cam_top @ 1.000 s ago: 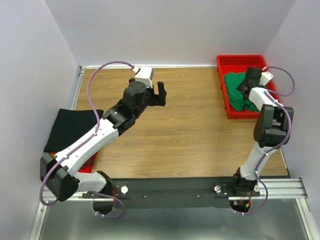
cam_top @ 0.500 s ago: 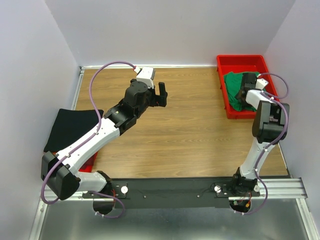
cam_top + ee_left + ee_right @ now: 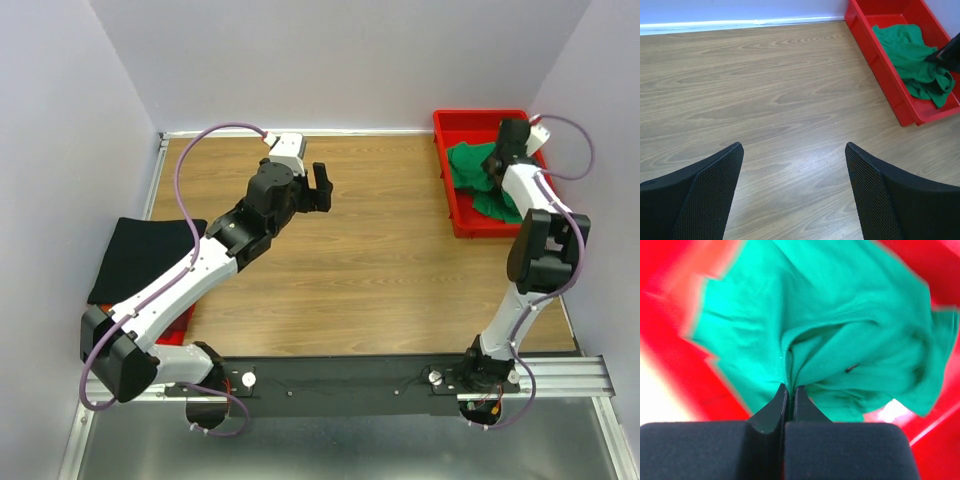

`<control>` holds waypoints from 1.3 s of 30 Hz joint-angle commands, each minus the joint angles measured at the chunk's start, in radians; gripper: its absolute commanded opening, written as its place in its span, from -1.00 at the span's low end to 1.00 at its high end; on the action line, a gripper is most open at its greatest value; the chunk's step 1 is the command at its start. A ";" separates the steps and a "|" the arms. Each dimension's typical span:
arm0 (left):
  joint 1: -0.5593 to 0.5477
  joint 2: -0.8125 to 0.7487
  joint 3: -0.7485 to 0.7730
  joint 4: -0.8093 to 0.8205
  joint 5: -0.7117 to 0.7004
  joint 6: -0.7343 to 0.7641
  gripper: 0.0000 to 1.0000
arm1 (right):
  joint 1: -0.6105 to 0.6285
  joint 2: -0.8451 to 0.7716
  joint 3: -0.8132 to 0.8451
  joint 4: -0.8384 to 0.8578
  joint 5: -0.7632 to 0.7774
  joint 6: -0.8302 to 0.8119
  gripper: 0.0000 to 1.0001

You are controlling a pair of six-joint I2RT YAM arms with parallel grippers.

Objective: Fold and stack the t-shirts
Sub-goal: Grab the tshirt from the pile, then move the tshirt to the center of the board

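Observation:
A crumpled bright green t-shirt (image 3: 478, 182) (image 3: 912, 55) (image 3: 840, 330) lies in the red tray (image 3: 452, 202) at the back right. My right gripper (image 3: 497, 168) (image 3: 790, 389) is down in the tray, shut on a fold of the green cloth, which bunches up between the fingertips. A folded black t-shirt (image 3: 140, 258) lies at the left table edge on top of something red (image 3: 176, 330). My left gripper (image 3: 322, 186) (image 3: 794, 160) hovers open over the bare middle of the table, nothing between its fingers.
The wooden table (image 3: 360, 260) is bounded by white walls at the back and sides. The tray's near wall (image 3: 880, 65) stands between the open table and the green shirt. The left arm's purple cable (image 3: 185, 170) loops above the black shirt.
My right gripper has closed on the green shirt and moved toward the back of the tray, drawing the cloth up. The left arm has barely moved.

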 commanded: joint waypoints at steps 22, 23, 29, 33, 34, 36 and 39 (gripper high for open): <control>0.102 -0.156 -0.050 0.056 -0.106 -0.057 0.81 | 0.514 -0.341 0.647 0.075 -0.509 -0.033 -0.99; 0.103 -0.158 -0.053 0.054 -0.106 -0.058 0.81 | 0.514 -0.353 0.630 0.075 -0.500 -0.033 -0.99; 0.115 -0.148 -0.063 0.053 -0.102 -0.069 0.81 | 0.512 -0.446 0.414 0.075 -0.303 -0.073 -0.99; 0.121 -0.119 -0.064 0.022 -0.100 -0.097 0.81 | 0.495 -0.525 0.132 0.074 -0.163 -0.052 -0.78; 0.121 -0.113 -0.064 0.014 -0.109 -0.118 0.81 | 0.485 -0.560 0.055 0.072 -0.149 -0.035 -0.59; 0.131 -0.090 -0.076 -0.012 -0.115 -0.141 0.81 | 0.431 -0.598 -0.138 0.065 -0.147 0.025 -0.01; 0.148 -0.061 -0.113 -0.035 -0.117 -0.199 0.81 | 0.366 -0.609 -0.289 0.028 -0.175 0.069 0.41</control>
